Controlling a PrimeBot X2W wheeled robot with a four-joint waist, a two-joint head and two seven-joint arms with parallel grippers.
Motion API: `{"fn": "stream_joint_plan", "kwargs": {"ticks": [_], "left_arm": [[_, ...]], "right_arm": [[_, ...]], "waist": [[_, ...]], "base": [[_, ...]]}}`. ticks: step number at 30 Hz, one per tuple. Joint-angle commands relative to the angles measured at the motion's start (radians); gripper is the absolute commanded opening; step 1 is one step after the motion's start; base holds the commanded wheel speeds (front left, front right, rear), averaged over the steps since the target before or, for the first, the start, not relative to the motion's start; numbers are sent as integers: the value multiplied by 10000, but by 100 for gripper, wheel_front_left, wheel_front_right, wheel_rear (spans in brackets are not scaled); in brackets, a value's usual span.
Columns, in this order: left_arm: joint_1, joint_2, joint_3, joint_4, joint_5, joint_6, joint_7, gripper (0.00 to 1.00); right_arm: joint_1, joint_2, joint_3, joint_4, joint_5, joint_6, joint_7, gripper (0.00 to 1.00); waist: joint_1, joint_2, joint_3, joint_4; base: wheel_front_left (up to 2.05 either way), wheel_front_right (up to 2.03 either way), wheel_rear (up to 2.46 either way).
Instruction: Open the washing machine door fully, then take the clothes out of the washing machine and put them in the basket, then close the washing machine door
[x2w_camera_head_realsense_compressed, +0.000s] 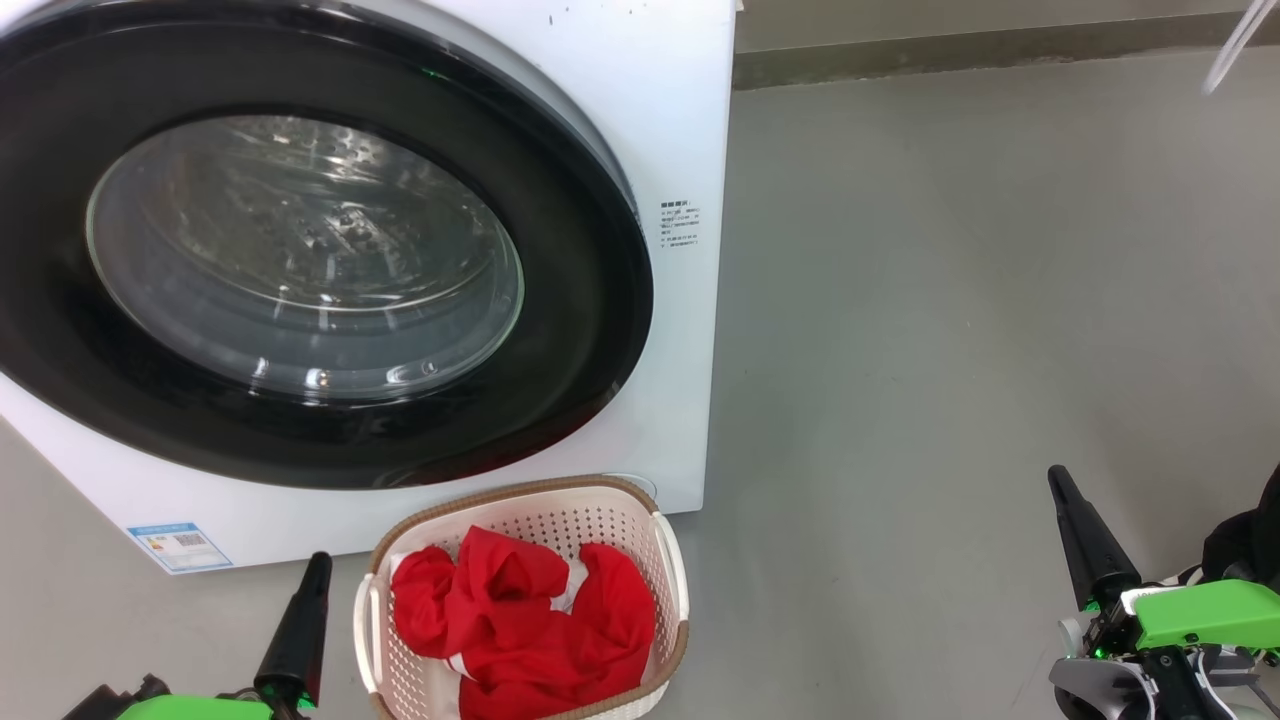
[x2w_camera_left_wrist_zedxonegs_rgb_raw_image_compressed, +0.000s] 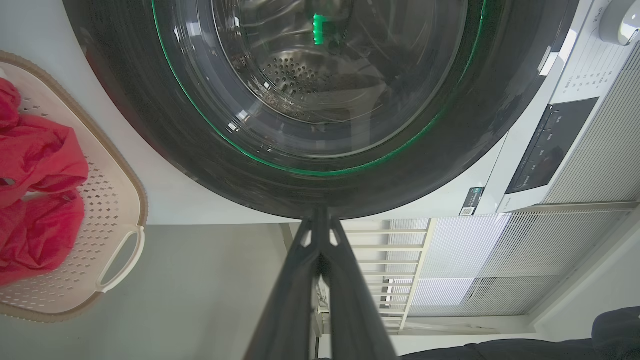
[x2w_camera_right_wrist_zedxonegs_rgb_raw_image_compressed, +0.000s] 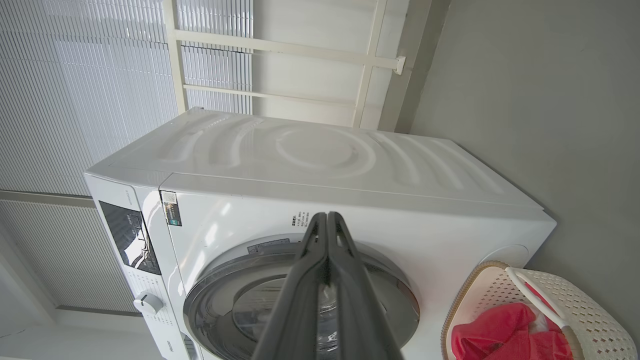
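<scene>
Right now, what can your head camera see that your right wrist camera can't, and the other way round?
Head view, not the right wrist view: the left end effector, shut, and the blue sticker low on the washing machine. Right wrist view, not the head view: the machine's control panel, its knob and the window blinds. Both: the closed door, the basket with red clothes in it, and the shut right end effector.

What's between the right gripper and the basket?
Nothing stands there. In the head view, the stretch from the right gripper to the basket is bare grey floor.
</scene>
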Motion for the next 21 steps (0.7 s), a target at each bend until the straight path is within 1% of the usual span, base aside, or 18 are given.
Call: {"fn": "stream_joint_plan", "kwargs": {"ticks": [1, 21], "left_arm": [[-405, 108, 371, -247, -50, -71, 79, 0], [-407, 86, 402, -246, -24, -71, 104, 0]], "right_arm": [[-413, -115, 116, -292, 4, -7, 56, 0], [-414, -112, 111, -292, 0, -7, 60, 0]], "waist": [[0, 0, 0, 1], [0, 0, 0, 1]], "base": [[0, 0, 0], [0, 0, 0]]}}
